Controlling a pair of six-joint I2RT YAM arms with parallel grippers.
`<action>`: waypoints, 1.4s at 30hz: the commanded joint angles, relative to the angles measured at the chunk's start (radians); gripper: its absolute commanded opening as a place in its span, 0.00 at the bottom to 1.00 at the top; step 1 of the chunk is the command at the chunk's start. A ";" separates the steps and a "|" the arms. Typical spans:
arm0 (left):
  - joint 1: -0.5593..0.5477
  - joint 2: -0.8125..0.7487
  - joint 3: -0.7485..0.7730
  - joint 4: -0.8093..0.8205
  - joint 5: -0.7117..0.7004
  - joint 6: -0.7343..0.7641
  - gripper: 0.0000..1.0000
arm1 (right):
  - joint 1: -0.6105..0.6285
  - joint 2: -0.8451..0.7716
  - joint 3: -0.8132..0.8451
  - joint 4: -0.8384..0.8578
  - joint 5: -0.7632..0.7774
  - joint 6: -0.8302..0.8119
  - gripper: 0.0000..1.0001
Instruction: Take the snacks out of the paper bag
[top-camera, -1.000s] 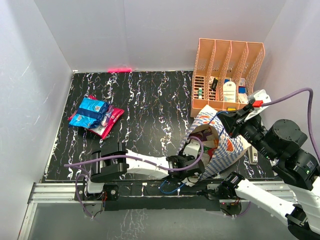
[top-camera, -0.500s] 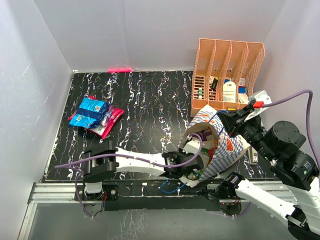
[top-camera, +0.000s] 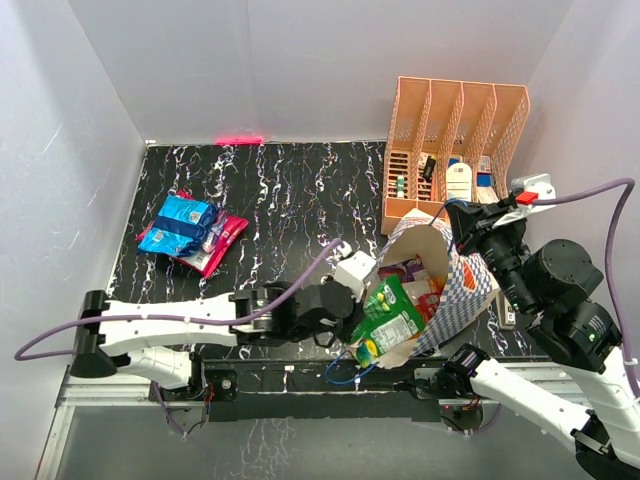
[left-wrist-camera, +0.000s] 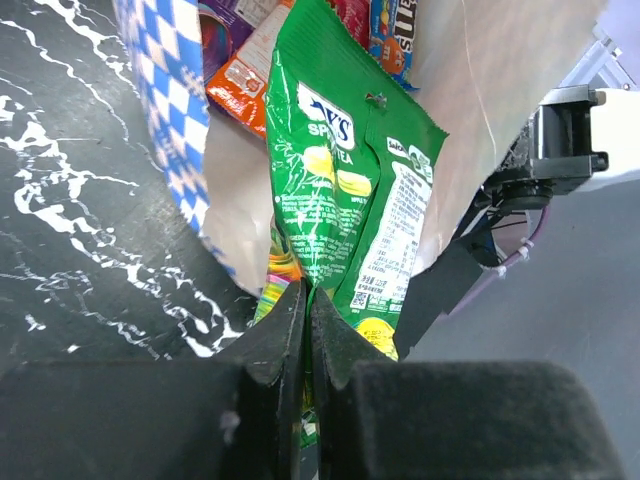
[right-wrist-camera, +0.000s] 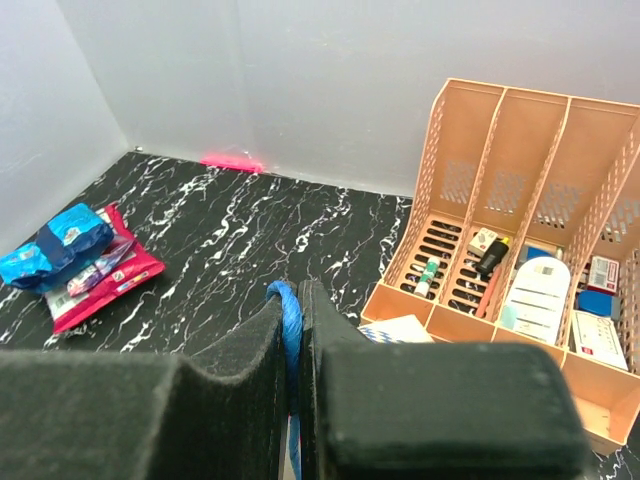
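The blue-and-white checkered paper bag (top-camera: 458, 292) stands at the right with its cream mouth tipped toward the left arm. My left gripper (left-wrist-camera: 307, 296) is shut on the lower edge of a green snack packet (left-wrist-camera: 340, 190), which lies half out of the bag's mouth (top-camera: 388, 315). More snacks, orange (left-wrist-camera: 238, 82) and purple, sit deeper inside the bag (left-wrist-camera: 165, 130). My right gripper (right-wrist-camera: 293, 297) is shut on the bag's blue cord handle (right-wrist-camera: 290, 330) and holds it up above the bag (top-camera: 462, 222). Blue and magenta snacks (top-camera: 190, 230) lie on the table at the left.
A peach-orange slotted organizer (top-camera: 455, 150) with small items stands behind the bag, at the back right (right-wrist-camera: 520, 230). The black marbled tabletop (top-camera: 290, 210) is walled in white on three sides. The arms' base rail runs along the near edge.
My left gripper closed on the green packet inside the bag and lifted it up, half out of the mouth. The right gripper lifted the handle slightly.
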 joint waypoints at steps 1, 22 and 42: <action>-0.002 -0.079 0.091 -0.169 -0.062 0.017 0.00 | 0.004 0.019 0.003 0.142 0.067 -0.023 0.07; 0.452 -0.058 0.557 -0.682 -0.164 0.114 0.00 | 0.004 -0.040 0.005 0.133 0.087 -0.064 0.08; 1.637 -0.157 0.039 -0.021 0.439 -0.175 0.00 | 0.003 -0.061 -0.004 0.116 0.030 -0.047 0.08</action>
